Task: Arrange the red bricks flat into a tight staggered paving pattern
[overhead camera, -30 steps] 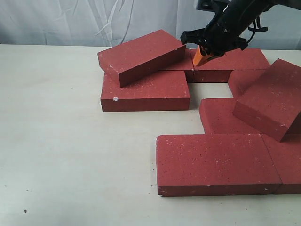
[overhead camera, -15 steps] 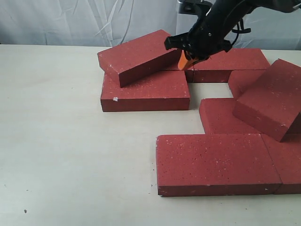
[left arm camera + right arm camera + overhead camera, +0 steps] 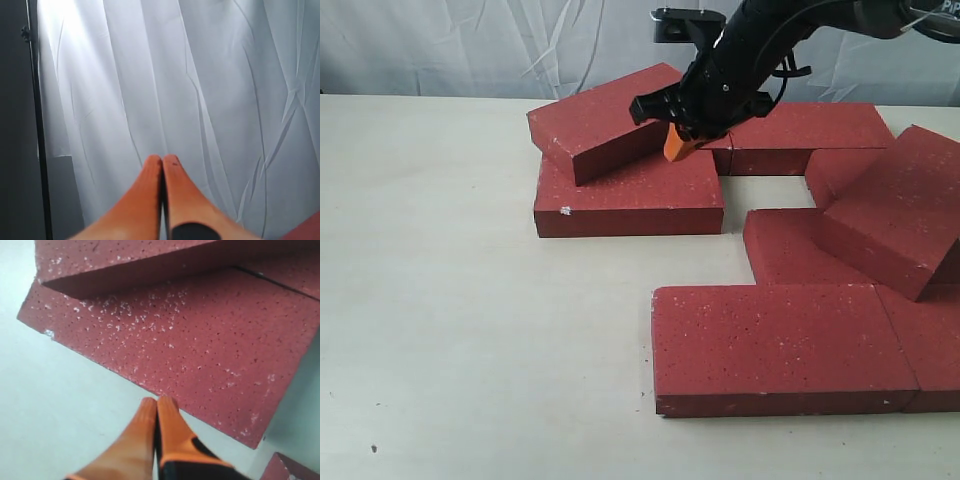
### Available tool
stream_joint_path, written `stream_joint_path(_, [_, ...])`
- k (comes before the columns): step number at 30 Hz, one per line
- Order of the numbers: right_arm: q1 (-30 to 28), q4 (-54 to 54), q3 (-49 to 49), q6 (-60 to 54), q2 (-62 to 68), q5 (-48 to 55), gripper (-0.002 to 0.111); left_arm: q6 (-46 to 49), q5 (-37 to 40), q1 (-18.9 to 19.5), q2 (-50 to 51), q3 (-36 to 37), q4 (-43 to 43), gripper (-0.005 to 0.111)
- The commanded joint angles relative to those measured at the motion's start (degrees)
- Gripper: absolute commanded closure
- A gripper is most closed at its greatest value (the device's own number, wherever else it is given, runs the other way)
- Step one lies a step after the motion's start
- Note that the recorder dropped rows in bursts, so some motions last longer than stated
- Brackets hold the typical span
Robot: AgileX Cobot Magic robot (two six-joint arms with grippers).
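Note:
Several red bricks lie on the pale table. One brick (image 3: 612, 118) (image 3: 115, 257) leans tilted across a flat brick (image 3: 630, 192) (image 3: 200, 340) at the back left. My right gripper (image 3: 676, 146) (image 3: 157, 401) is shut and empty, its orange fingers hanging at the right end of the tilted brick, over the flat one. At the right, another brick (image 3: 895, 210) rests tilted on flat ones. A big flat brick (image 3: 775, 345) lies in front. My left gripper (image 3: 162, 159) is shut on nothing and faces a white curtain; it does not show in the exterior view.
A flat brick (image 3: 810, 128) lies at the back behind the right arm. A gap of bare table (image 3: 775, 190) opens between the back row and the front bricks. A white curtain (image 3: 470, 45) hangs behind the table. The table's left edge holds no bricks.
My right gripper, still shut, has travelled left and slightly down from over the back brick to the right end of the tilted brick. The bricks have not moved.

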Motion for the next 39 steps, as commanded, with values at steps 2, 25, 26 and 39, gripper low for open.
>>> stream_joint_path(2, [-0.06, -0.96, 0.14, -0.40, 0.36, -0.74, 0.109, -0.06, -2.99, 0.16, -0.18, 0.16, 0.21, 0.107])
stream_joint_path(25, [-0.06, -3.37, 0.14, -0.40, 0.68, -9.03, 0.109, 14.34, 26.55, 0.16, 19.54, -20.85, -28.38, 0.107])
stream_joint_path(26, [-0.06, -3.37, 0.14, -0.40, 0.68, -9.15, 0.109, 14.34, 29.33, 0.16, 22.30, -22.23, -26.62, 0.107])
stream_joint_path(39, [-0.06, -3.37, 0.14, -0.40, 0.68, -9.04, 0.109, 14.21, 46.55, 0.16, 47.03, -30.17, -18.28, 0.107])
